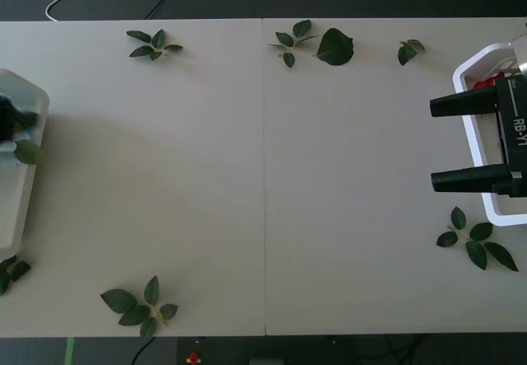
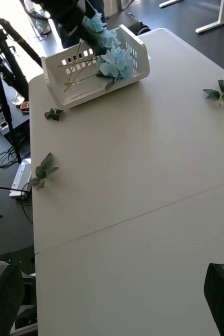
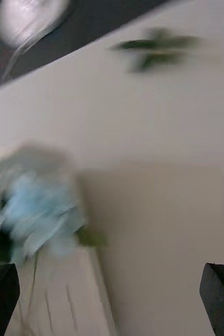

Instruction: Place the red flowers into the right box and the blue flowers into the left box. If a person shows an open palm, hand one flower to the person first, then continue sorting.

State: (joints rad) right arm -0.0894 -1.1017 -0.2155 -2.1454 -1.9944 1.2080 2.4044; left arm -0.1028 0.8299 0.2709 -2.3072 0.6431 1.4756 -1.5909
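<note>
One table (image 1: 263,175) holds two white boxes: the left box (image 2: 80,86) with blue flowers (image 2: 112,52) heaped inside, the right box (image 1: 473,72) showing red flowers (image 1: 486,81). Both grippers, right (image 1: 436,142) and left (image 3: 112,299), have fingers spread, holding nothing. Six leaf sprigs (image 1: 140,306) lie scattered.

The one legible marking is "RB-Y1", in white letters running sideways along the black body of the right gripper (image 1: 459,142), seen in the front view at the right edge of the table. No other text, label or number can be read.
</note>
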